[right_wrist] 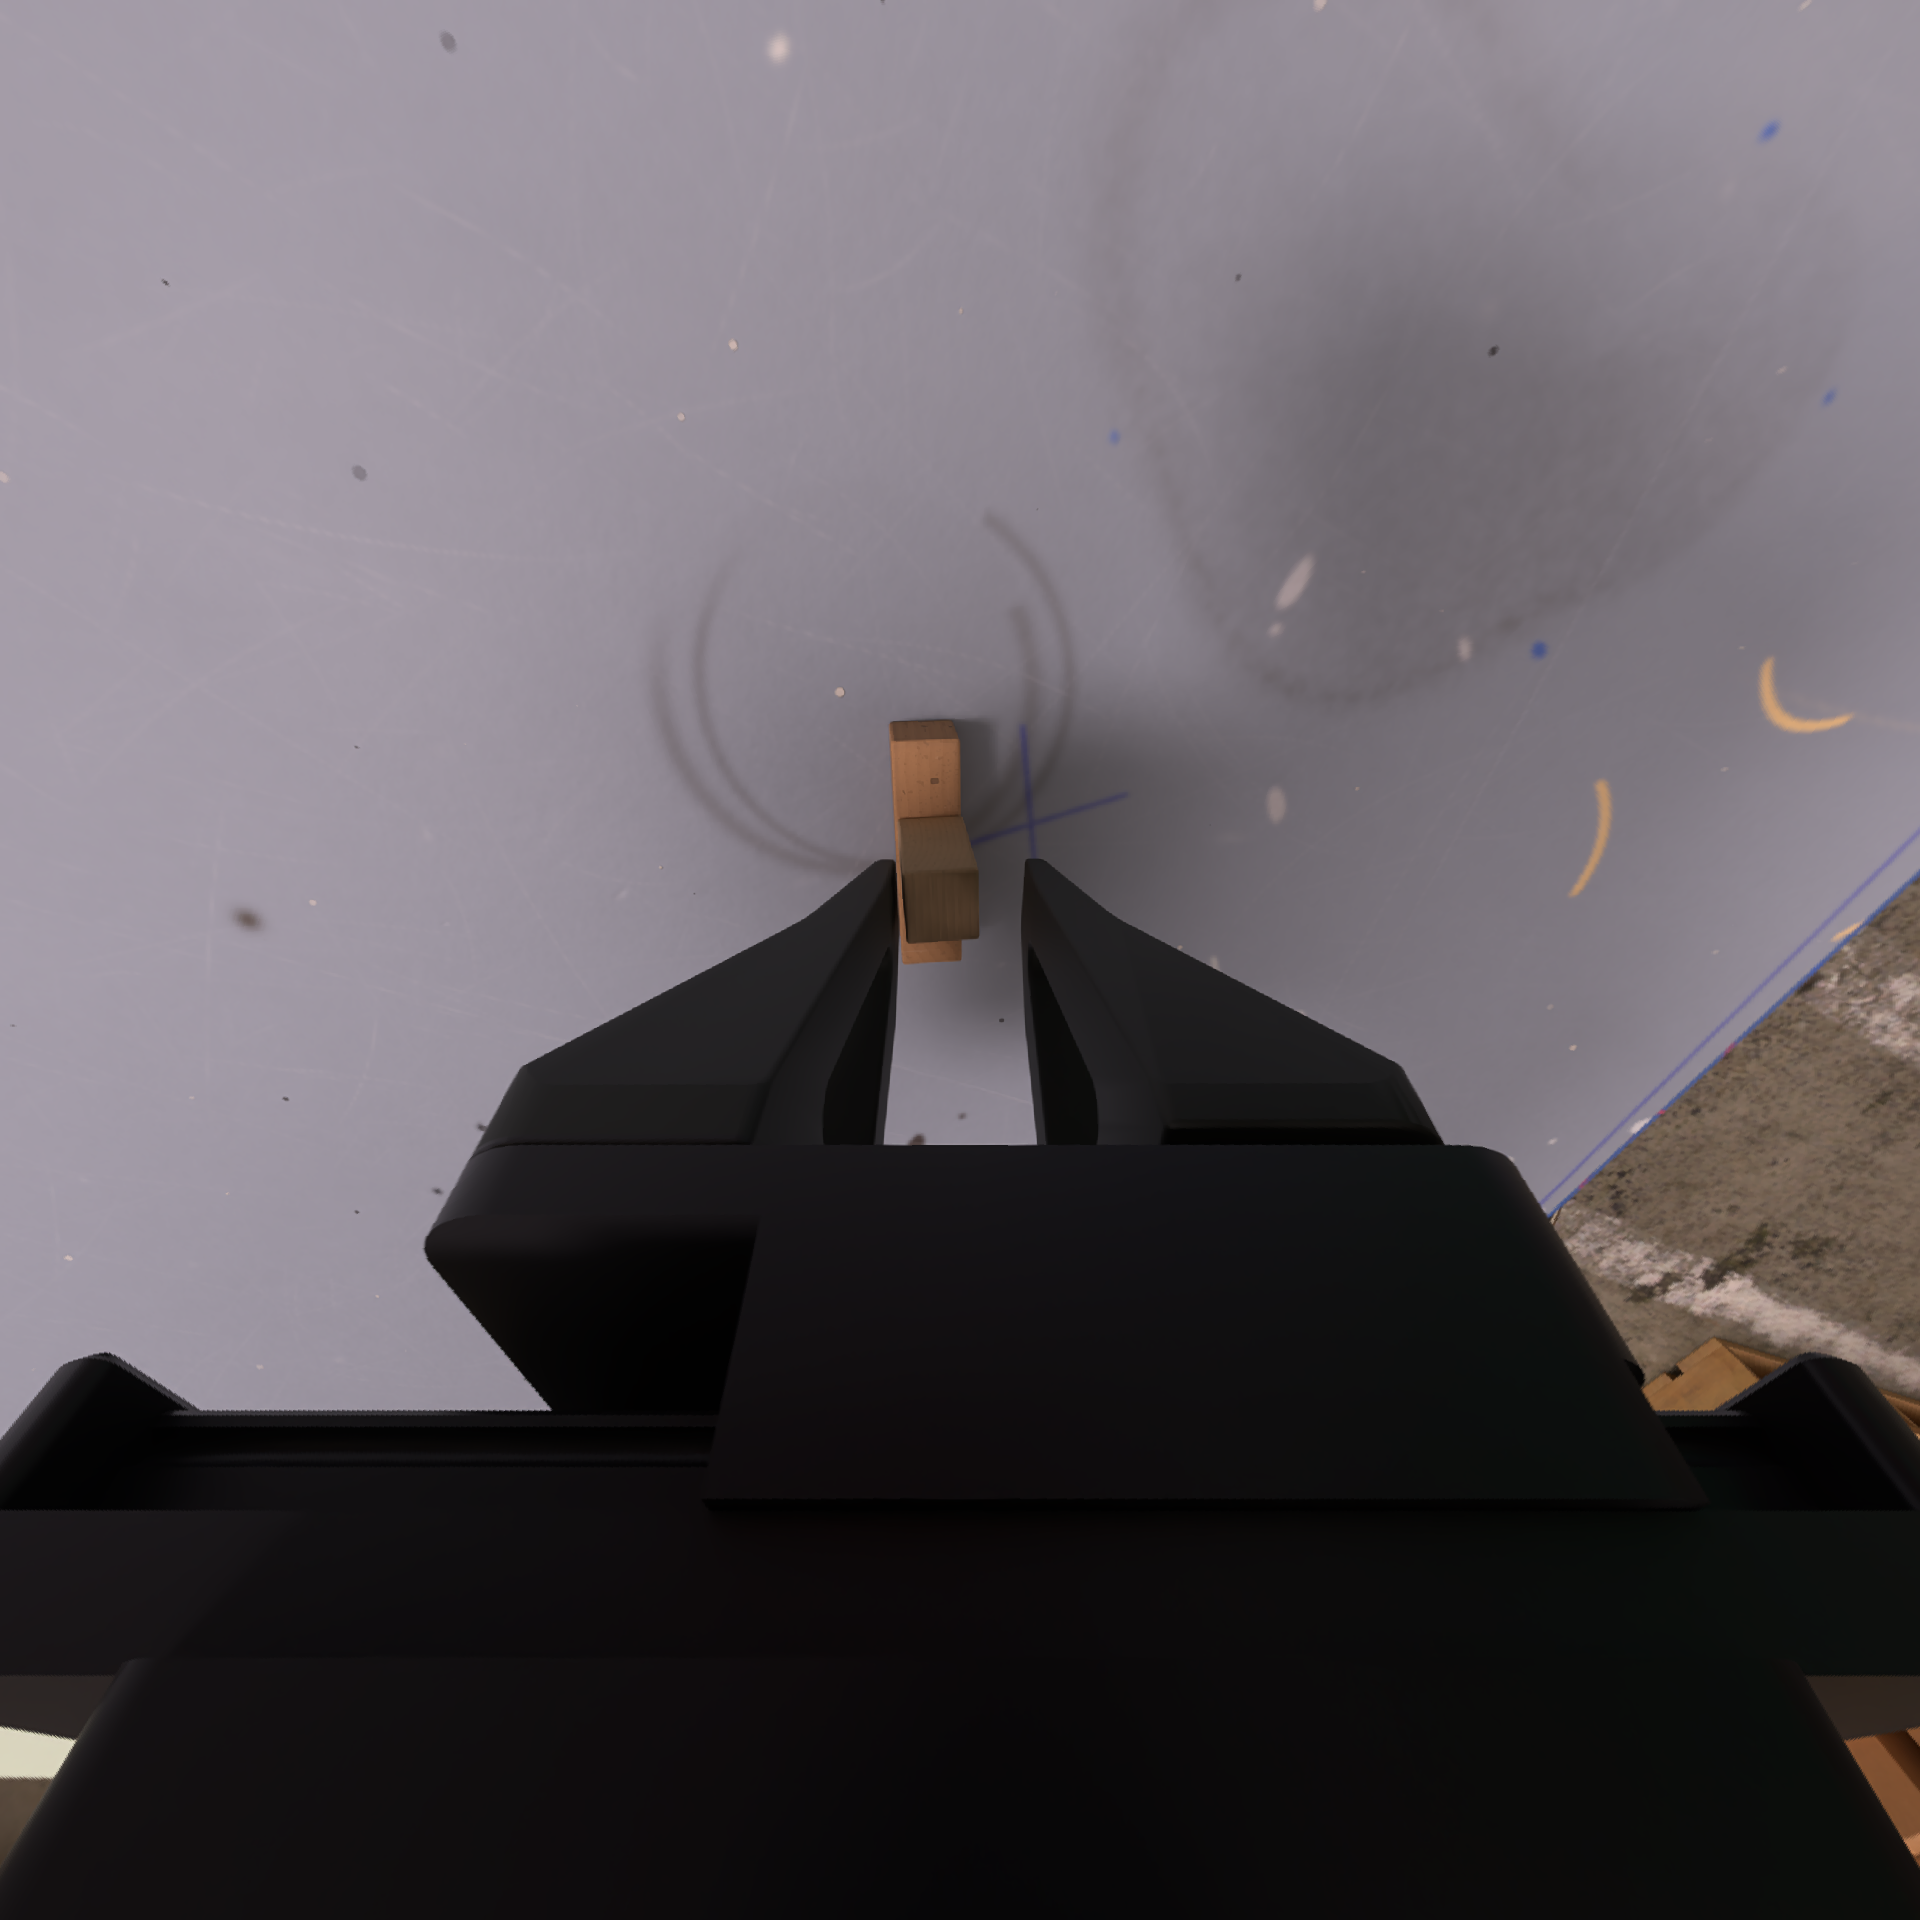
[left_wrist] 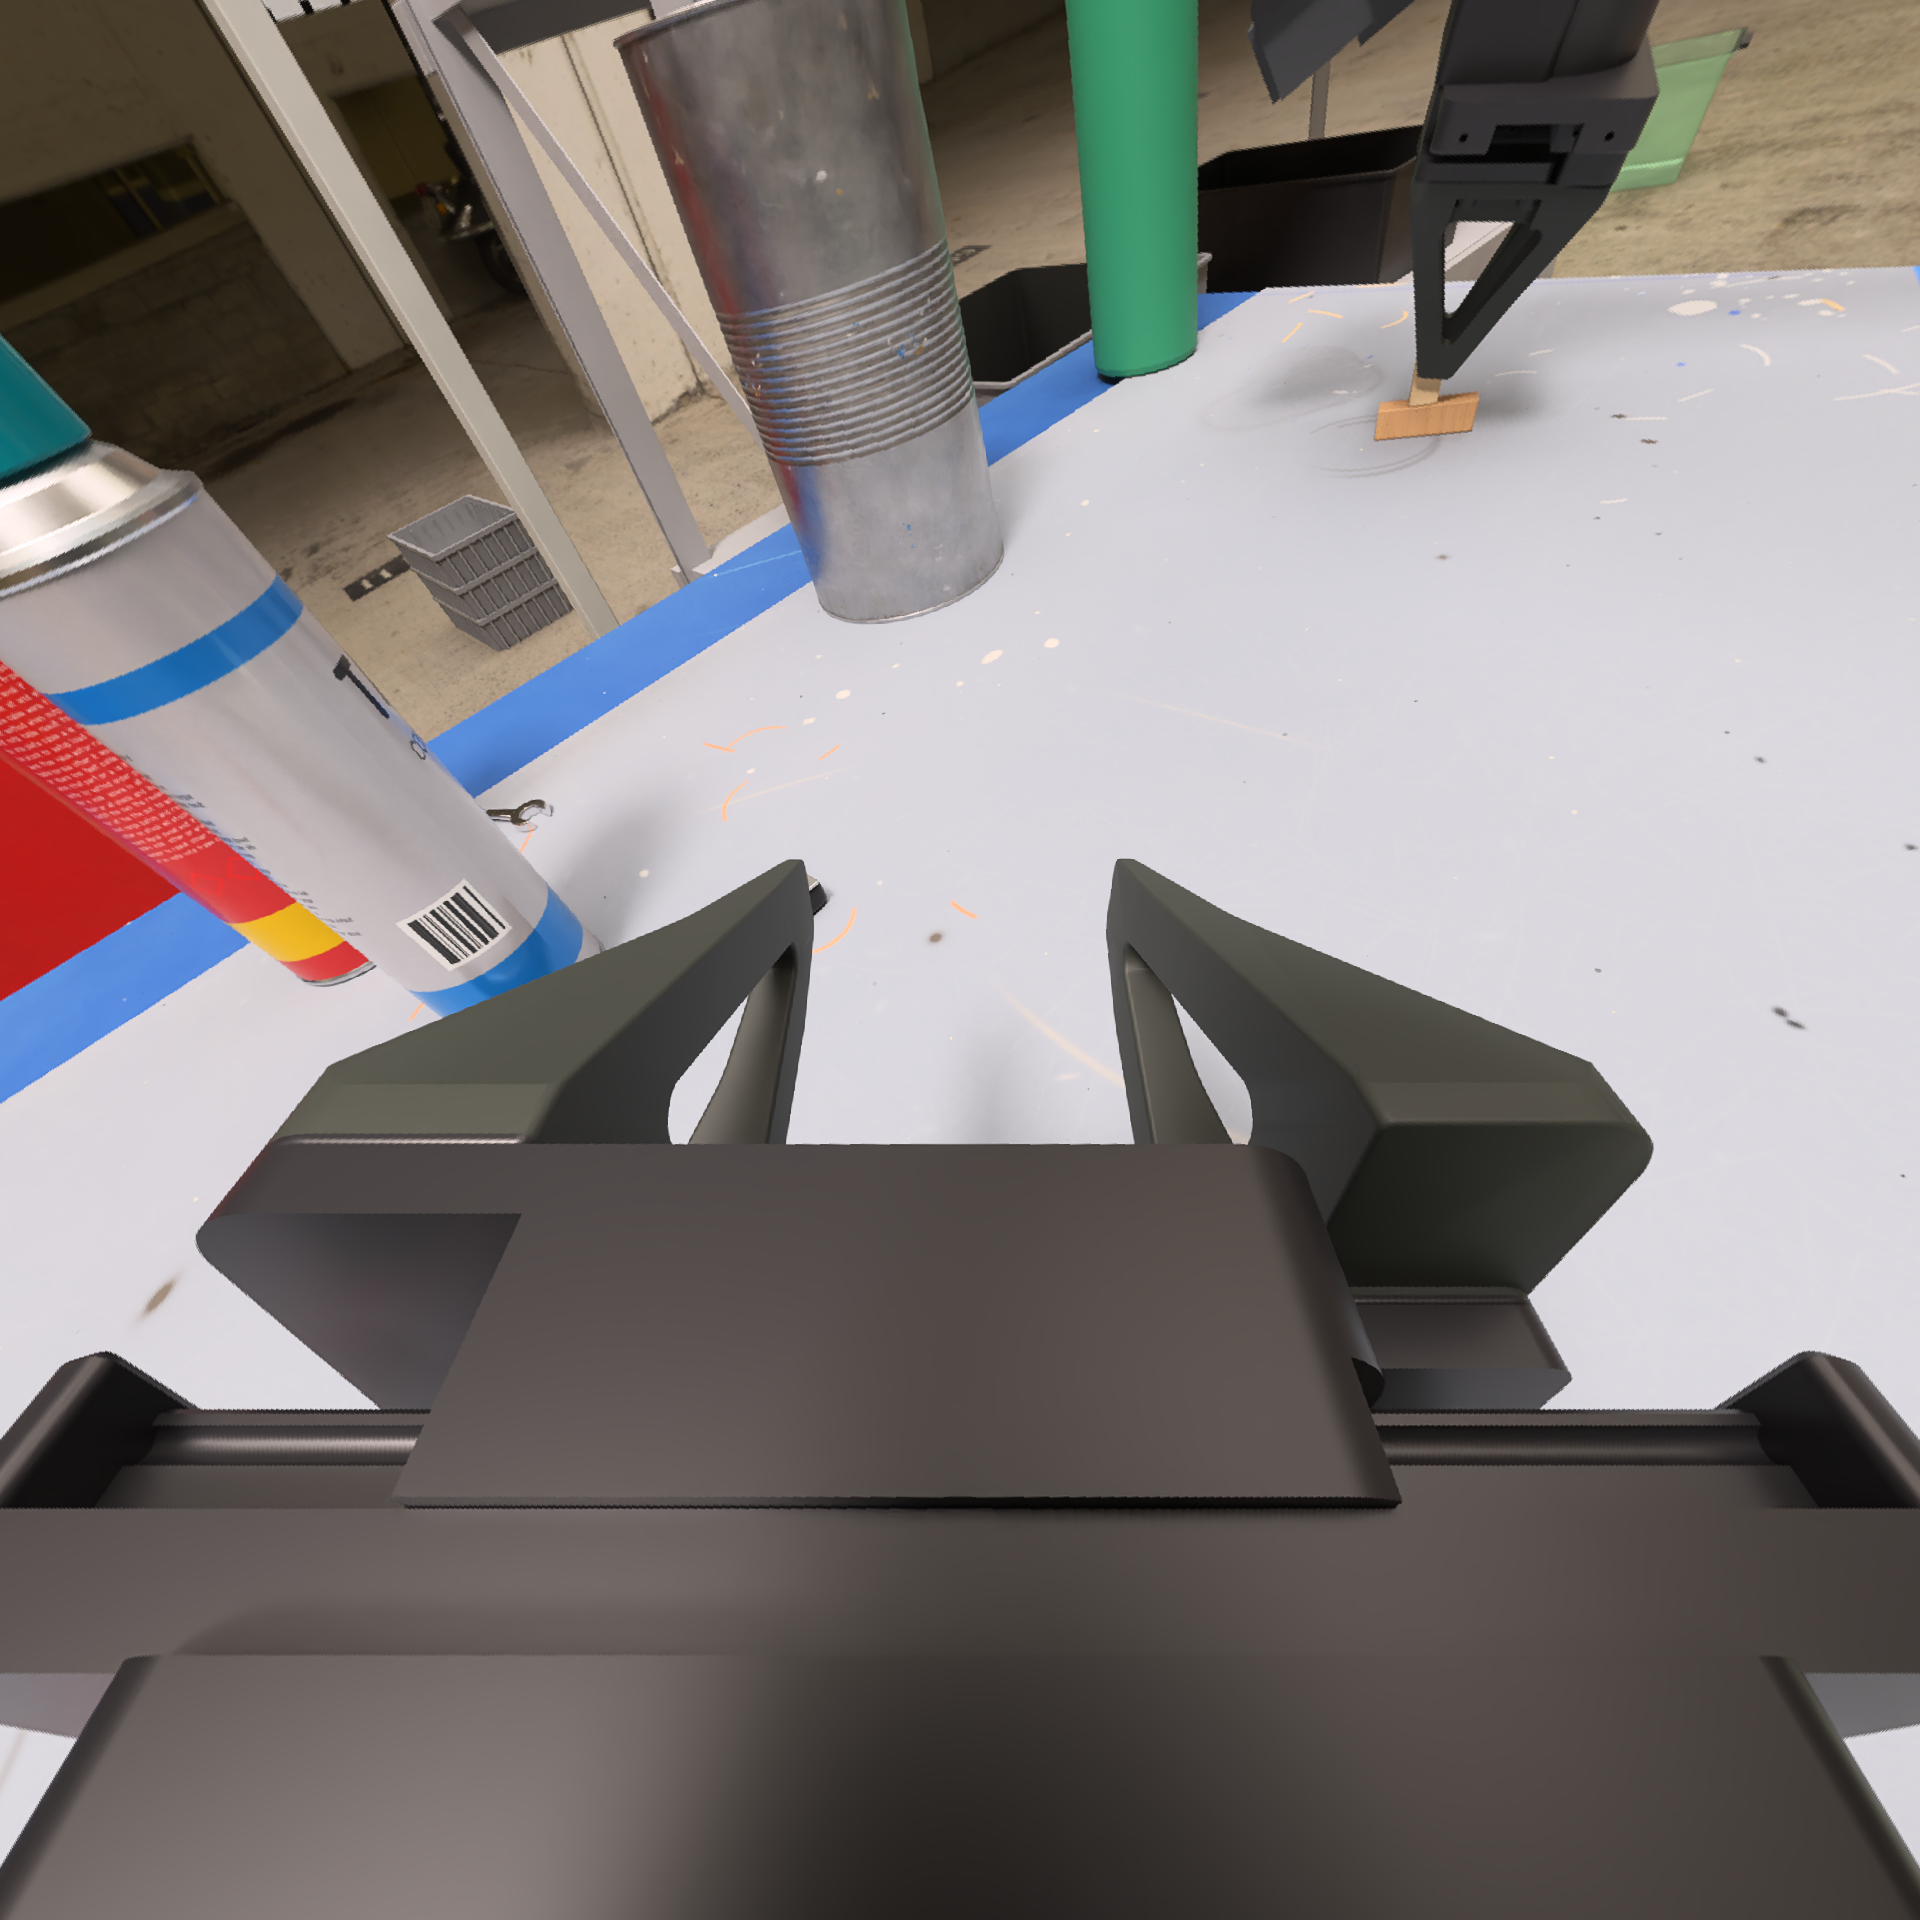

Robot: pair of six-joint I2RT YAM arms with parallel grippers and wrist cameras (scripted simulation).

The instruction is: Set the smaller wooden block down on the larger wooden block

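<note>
**Small block sits on big block**

Dark right gripper points down over the grey table. Its fingers are parted: one touches the small darker wooden block, the other has let go. That block rests on the long light wooden block, so the job looks nearly done. Only lifting away is left. Far off, the left gripper is wide apart and holds nothing.
</note>
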